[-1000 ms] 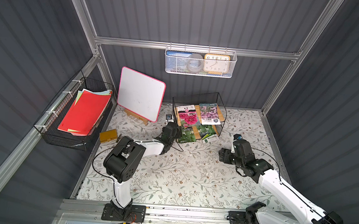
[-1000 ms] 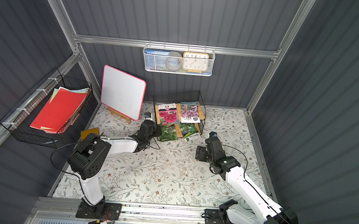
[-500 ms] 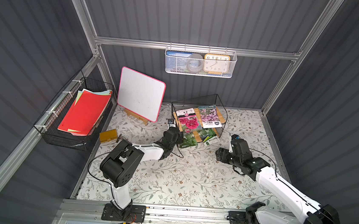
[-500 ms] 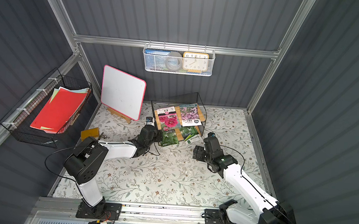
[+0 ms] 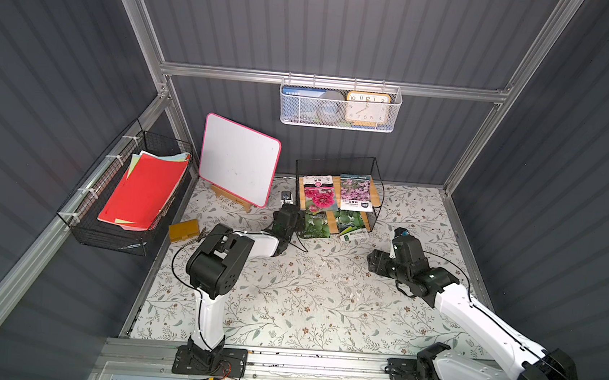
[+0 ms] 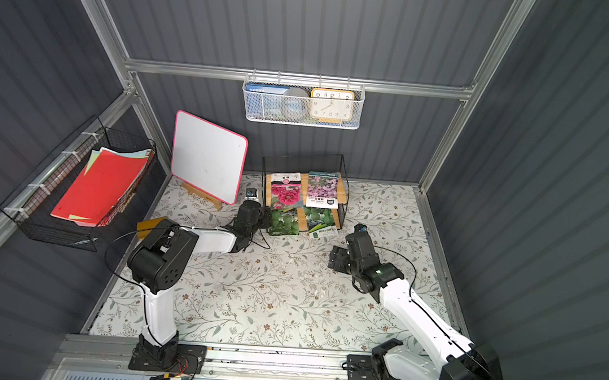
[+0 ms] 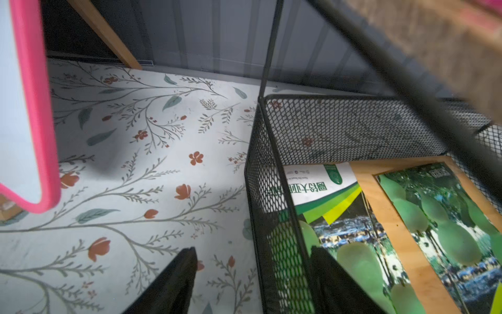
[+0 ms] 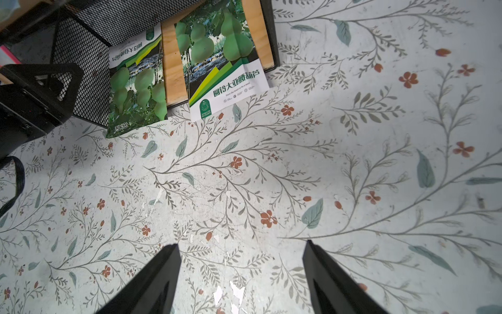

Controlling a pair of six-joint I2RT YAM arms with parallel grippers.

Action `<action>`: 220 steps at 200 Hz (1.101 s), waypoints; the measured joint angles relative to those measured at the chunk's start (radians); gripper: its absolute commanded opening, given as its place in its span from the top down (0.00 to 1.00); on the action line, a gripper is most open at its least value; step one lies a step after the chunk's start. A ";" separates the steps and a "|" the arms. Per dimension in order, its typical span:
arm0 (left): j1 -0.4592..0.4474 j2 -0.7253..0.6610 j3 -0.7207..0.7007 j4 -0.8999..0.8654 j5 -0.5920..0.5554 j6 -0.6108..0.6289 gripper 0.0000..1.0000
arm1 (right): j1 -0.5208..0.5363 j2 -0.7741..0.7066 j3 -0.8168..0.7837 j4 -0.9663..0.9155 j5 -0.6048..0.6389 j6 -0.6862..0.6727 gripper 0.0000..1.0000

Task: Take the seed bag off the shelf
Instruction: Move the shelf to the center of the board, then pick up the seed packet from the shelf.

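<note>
The shelf (image 5: pixel 377 190), a black wire rack with two wooden boards, stands at the back of the table. Two flower seed bags (image 5: pixel 319 196) lie on its upper board. Two green gourd seed bags (image 5: pixel 316 226) (image 8: pixel 217 54) lie on the lower board and stick out over its front edge. My left gripper (image 5: pixel 294 222) (image 7: pixel 252 248) is open at the shelf's lower left corner. One finger is outside the mesh side wall (image 7: pixel 274 206), the other inside over the left green bag (image 7: pixel 339 217). My right gripper (image 5: pixel 374 259) (image 8: pixel 241 243) is open over bare cloth, in front of the shelf and to its right.
A pink-framed whiteboard (image 5: pixel 237 164) on a wooden easel stands left of the shelf. A small yellow box (image 5: pixel 183 230) lies near the left wall. The black wire basket of red papers (image 5: pixel 141 191) hangs on the left wall, and the white mesh basket with a clock (image 5: pixel 340 105) hangs on the back rail.
The left arm's elbow has shifted about while its gripper stays at the shelf's left side. The right gripper has crept slightly leftward. Both stay open.
</note>
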 measured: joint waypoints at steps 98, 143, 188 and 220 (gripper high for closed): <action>-0.003 0.014 -0.056 0.106 0.083 0.061 0.25 | 0.000 -0.013 0.000 -0.002 0.020 -0.011 0.22; -0.010 0.003 -0.100 0.129 0.085 0.058 0.16 | 0.000 -0.015 0.000 -0.003 0.022 -0.011 0.22; -0.053 -0.052 -0.150 0.146 0.056 0.047 0.09 | 0.000 -0.015 0.000 -0.003 0.021 -0.014 0.21; -0.086 -0.123 -0.209 0.170 0.030 0.008 0.00 | 0.000 -0.014 -0.002 0.000 0.017 -0.015 0.21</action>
